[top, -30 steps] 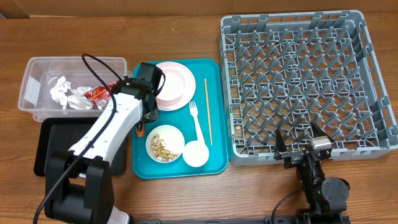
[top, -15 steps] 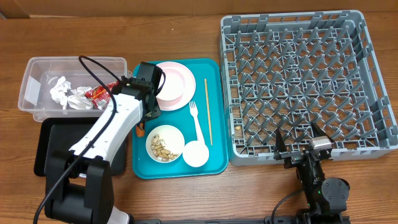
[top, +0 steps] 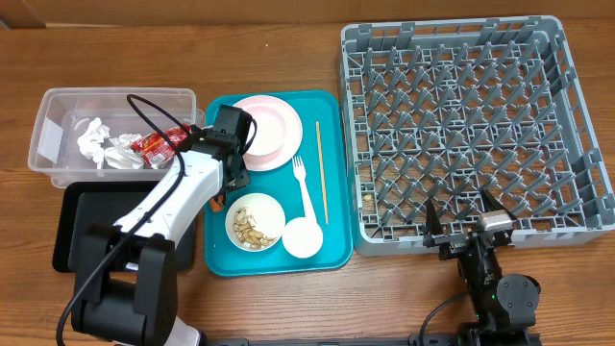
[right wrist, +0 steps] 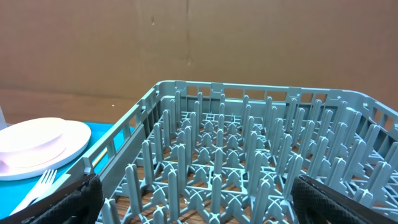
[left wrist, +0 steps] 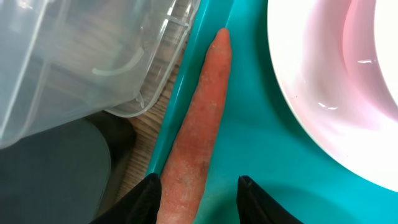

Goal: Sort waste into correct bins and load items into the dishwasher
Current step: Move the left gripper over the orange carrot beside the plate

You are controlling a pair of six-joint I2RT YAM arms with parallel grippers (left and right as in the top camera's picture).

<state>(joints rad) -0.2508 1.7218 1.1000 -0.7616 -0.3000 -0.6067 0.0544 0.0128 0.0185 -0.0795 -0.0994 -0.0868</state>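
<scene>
Carrot (left wrist: 202, 124) lies along the teal tray's (left wrist: 249, 149) nine o'clock edge, below my left claw's (left wrist: 199, 190) parted fingers, not pinched. My right claw (top: 461, 208) gapes wide at the grey rack's (top: 452, 21) six o'clock rim.

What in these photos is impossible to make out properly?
Carrot: in the overhead view, nearly all hidden under the left arm; in the left wrist view, its lower end is cut off by the bottom edge.
Left pincer: only the fingertips show, so contact with the carrot is unclear.
Black tray: overhead, partly covered by the arm's base.
Speck in the grey rack: overhead, too small to identify.
</scene>
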